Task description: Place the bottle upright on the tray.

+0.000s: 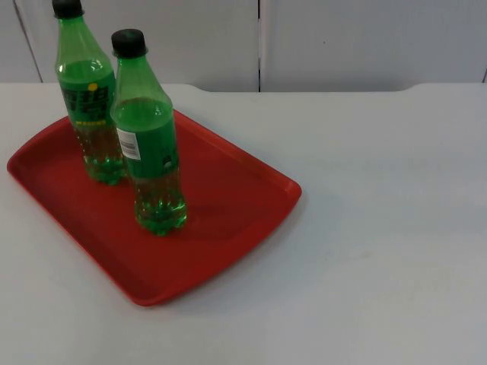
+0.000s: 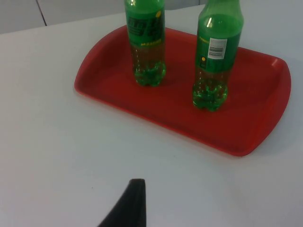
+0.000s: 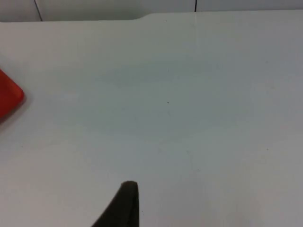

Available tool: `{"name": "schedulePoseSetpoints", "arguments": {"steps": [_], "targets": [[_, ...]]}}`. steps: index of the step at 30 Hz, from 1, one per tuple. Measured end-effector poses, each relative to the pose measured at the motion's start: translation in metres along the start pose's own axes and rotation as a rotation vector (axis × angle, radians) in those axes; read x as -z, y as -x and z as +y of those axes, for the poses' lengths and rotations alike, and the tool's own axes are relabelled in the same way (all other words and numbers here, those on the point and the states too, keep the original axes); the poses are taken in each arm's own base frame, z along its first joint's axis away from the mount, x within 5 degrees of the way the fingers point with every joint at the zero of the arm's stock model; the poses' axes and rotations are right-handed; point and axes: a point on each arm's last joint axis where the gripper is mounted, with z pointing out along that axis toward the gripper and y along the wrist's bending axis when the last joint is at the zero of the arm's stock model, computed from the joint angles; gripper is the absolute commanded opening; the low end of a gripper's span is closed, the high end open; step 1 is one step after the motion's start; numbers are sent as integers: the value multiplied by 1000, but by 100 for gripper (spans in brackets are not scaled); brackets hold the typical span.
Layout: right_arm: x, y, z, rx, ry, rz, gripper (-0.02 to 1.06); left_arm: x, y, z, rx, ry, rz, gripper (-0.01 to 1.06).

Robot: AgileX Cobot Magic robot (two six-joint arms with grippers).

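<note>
Top view: two green bottles upright on the red tray [image 1: 228, 198]
Nearer bottle [image 1: 150, 144] sits at 4 o'clock from the other bottle [image 1: 87, 95]; can't tell either gripper's state

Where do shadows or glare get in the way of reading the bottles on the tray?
Top view: even light, soft shadow beside the near bottle on the red tray, no glare. Left wrist view: both bottles sharp, the far bottle and its label readable. Right wrist view: flat white table, no hard shadow.

Matte black tapered fingers [image 2: 130, 203] — plain, smooth, no markings.
</note>
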Motion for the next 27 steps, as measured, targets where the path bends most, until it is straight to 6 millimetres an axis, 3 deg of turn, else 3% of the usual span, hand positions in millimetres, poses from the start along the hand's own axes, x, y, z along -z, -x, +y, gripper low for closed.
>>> {"name": "schedulePoseSetpoints", "arguments": {"steps": [27], "targets": [[0,0,0,0,0,0,105,0,0,0,0,0,0,105]]}}
